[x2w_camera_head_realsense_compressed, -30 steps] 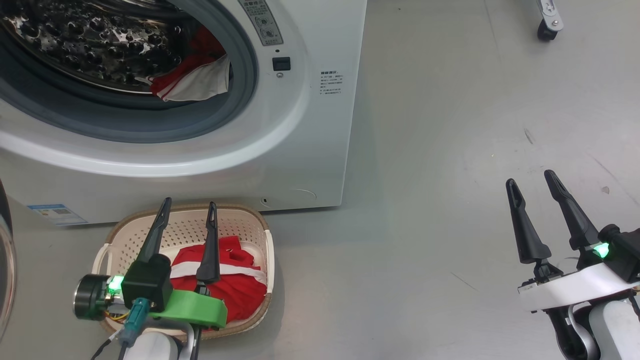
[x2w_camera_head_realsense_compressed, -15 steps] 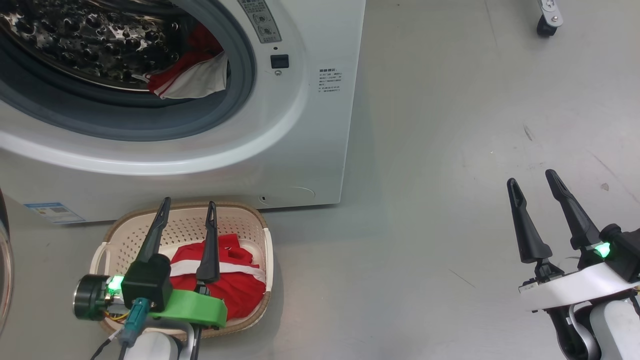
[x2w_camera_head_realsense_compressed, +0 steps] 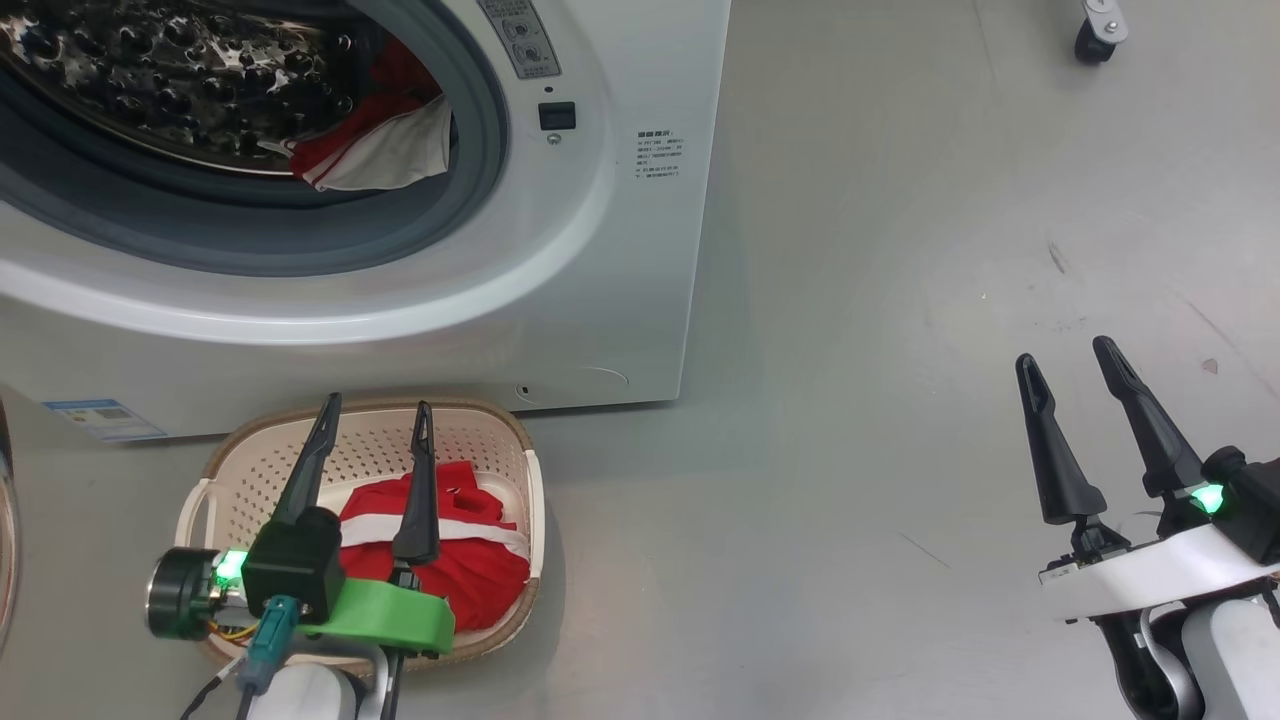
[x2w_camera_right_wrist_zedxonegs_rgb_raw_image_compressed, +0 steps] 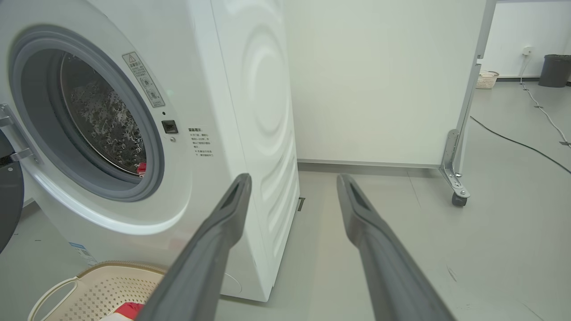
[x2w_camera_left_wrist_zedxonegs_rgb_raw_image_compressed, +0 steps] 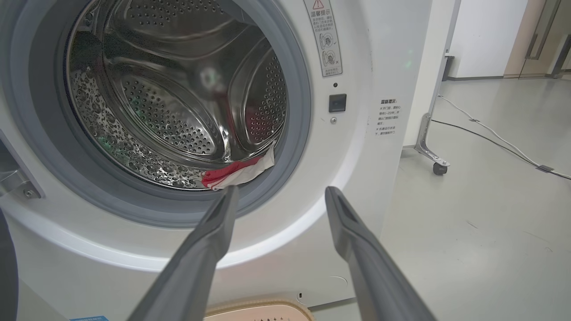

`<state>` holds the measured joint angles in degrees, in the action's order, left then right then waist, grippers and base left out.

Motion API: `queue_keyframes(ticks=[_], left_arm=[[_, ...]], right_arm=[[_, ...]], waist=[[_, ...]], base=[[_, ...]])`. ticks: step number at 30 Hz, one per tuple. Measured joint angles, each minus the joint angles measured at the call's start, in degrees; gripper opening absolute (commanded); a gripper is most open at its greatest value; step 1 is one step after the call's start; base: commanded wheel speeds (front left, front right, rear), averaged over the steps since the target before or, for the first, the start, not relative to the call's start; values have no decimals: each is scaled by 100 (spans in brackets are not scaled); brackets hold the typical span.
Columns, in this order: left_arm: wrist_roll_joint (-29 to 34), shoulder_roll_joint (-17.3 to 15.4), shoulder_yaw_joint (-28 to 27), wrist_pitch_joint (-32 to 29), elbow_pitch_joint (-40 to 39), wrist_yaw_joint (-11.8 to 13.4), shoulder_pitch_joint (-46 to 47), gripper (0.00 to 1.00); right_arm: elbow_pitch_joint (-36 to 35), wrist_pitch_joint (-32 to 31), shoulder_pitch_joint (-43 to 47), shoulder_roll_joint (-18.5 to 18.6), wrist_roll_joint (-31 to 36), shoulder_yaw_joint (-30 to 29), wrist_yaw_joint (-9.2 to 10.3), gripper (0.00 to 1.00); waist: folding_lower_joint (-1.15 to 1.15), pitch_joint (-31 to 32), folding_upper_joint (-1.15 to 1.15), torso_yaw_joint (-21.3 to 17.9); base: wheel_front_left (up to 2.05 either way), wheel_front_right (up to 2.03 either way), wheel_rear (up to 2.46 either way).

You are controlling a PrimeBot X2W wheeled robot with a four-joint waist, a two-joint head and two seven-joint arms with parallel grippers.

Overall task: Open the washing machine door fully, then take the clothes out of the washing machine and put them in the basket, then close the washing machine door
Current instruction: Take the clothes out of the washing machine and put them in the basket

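The white washing machine (x2w_camera_head_realsense_compressed: 610, 250) stands with its drum open; the washing machine door (x2w_camera_right_wrist_zedxonegs_rgb_raw_image_compressed: 8, 191) shows as a dark edge swung out to the left. One of the red-and-white clothes (x2w_camera_head_realsense_compressed: 372, 150) lies at the drum's lower right lip, also seen in the left wrist view (x2w_camera_left_wrist_zedxonegs_rgb_raw_image_compressed: 238, 171). On the floor below stands the cream basket (x2w_camera_head_realsense_compressed: 475, 440) with another red garment (x2w_camera_head_realsense_compressed: 475, 575) in it. My left gripper (x2w_camera_head_realsense_compressed: 377, 402) hangs open above the basket, nothing between its fingers. My right gripper (x2w_camera_head_realsense_compressed: 1064, 351) is open and empty over the bare floor, far right.
Grey floor (x2w_camera_head_realsense_compressed: 880, 420) stretches to the right of the machine. A wheeled frame leg with a caster (x2w_camera_right_wrist_zedxonegs_rgb_raw_image_compressed: 458, 198) stands behind it by a white partition (x2w_camera_right_wrist_zedxonegs_rgb_raw_image_compressed: 379, 80). A cable (x2w_camera_left_wrist_zedxonegs_rgb_raw_image_compressed: 490, 133) runs across the floor, and a dark bin (x2w_camera_right_wrist_zedxonegs_rgb_raw_image_compressed: 554, 69) stands far back.
The head camera has shifted slightly, so the machine and basket sit a little higher in the picture. Both grippers stay open, in the same places.
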<state>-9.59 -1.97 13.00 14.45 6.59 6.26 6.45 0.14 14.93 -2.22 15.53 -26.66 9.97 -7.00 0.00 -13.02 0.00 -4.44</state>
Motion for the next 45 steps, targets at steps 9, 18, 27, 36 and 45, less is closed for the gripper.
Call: queue_keyframes(ticks=[9, 18, 27, 36, 45], left_arm=[[19, -1, -29, 0, -98, 9, 8, 100], [299, -68, -267, 0, -4, 10, 408, 100], [557, -433, -624, -625, -34, 52, 1637, 100], [566, -1005, -944, -1724, 108, 42, 2891, 100], [337, -1365, -1216, -3152, 550, -255, 3887, 100]], right_arm=[[-148, 0, -1, 87, -13, 8, 0, 100], [-327, 0, -22, 277, -108, 170, 0, 100], [-494, 0, -307, 425, -267, 271, 0, 100], [-542, 0, -742, 457, -442, 396, 0, 100], [-525, 0, -1070, 427, -527, 645, 0, 100]], waist=[[0, -214, 0, -15], [0, -719, 0, -62], [0, -1463, 0, -218], [0, -2109, 0, -431], [0, -2510, 0, -741]], base=[[0, 0, 0], [0, 0, 0], [0, 0, 0], [0, 0, 0], [0, 0, 0]])
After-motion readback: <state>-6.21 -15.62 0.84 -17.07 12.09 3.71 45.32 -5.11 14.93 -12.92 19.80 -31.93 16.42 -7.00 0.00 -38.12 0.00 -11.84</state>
